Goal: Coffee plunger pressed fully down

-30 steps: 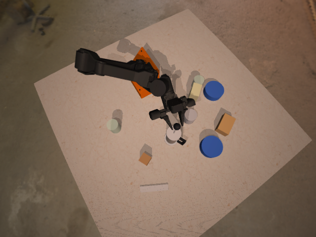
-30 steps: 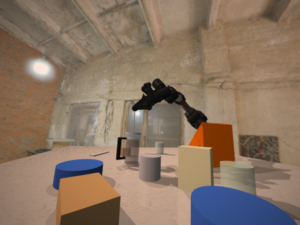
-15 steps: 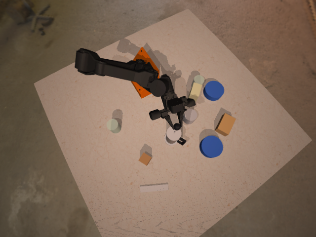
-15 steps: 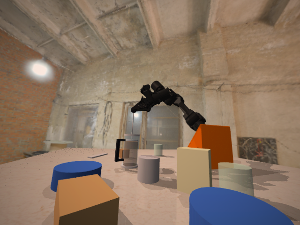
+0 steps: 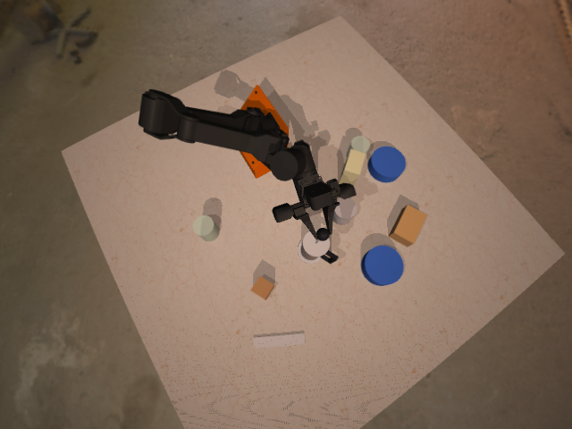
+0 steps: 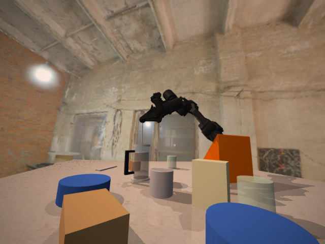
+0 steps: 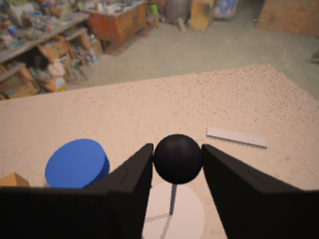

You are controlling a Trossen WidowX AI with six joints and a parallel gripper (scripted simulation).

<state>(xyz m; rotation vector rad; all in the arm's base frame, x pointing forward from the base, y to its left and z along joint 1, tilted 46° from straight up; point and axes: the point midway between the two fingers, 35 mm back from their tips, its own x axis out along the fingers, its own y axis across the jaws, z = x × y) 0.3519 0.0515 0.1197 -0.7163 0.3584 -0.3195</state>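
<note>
A red brick wall [image 6: 18, 110] is running along one side, meeting worn plaster walls [image 6: 283, 79]; bare concrete beams [image 6: 104, 28] are crossing the ceiling; a round lamp [image 6: 43, 74] is glowing near the corner; a stained concrete floor [image 5: 55, 277] is surrounding the pale desk [image 5: 184, 360]; cluttered shelves [image 7: 30, 55] are standing beyond.

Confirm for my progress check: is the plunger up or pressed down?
Up: the rod stands tall above the press, knob in the claw.
</note>
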